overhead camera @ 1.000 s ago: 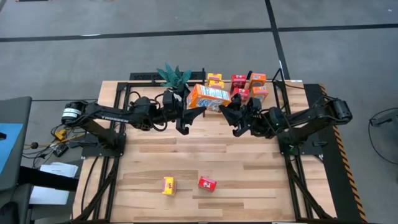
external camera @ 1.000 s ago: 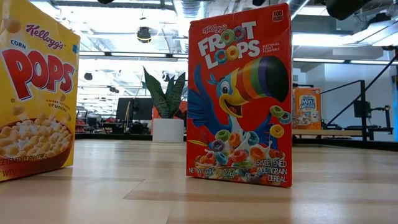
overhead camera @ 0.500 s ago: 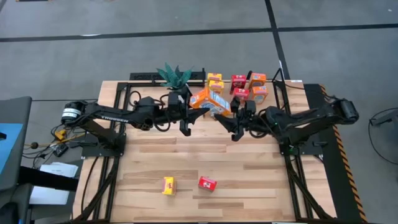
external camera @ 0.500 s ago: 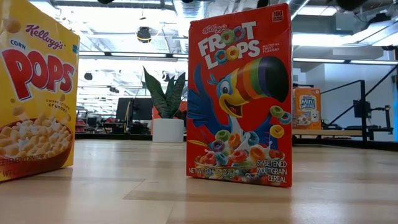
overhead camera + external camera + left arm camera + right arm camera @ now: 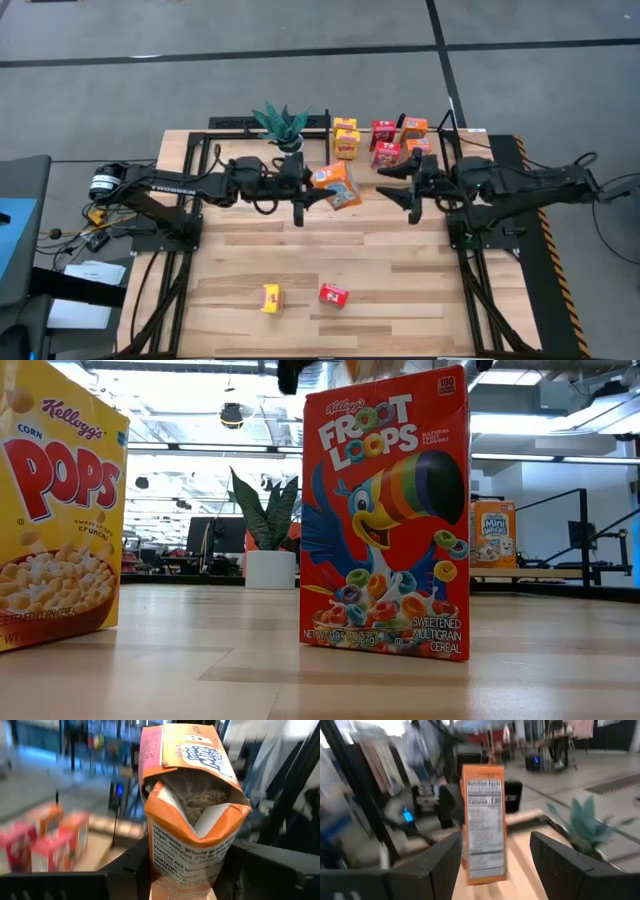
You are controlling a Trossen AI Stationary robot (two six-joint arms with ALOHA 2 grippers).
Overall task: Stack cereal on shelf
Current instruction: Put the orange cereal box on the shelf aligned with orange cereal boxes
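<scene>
A robotics lab in an open office or workshop hall: a wooden counter (image 5: 340,262) on grey carpet, black metal framing (image 5: 586,530), exposed ceiling ducts and lights (image 5: 232,412), and desks with monitors (image 5: 215,535) behind.

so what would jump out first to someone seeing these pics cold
The orange cereal box, its top torn open, sits clamped in the left gripper above the table's middle rear, just in front of the potted plant. The right gripper hangs open beside it, jaws empty. In the low view, a red Froot Loops box stands upright on the near table and dominates the middle of the picture.
</scene>
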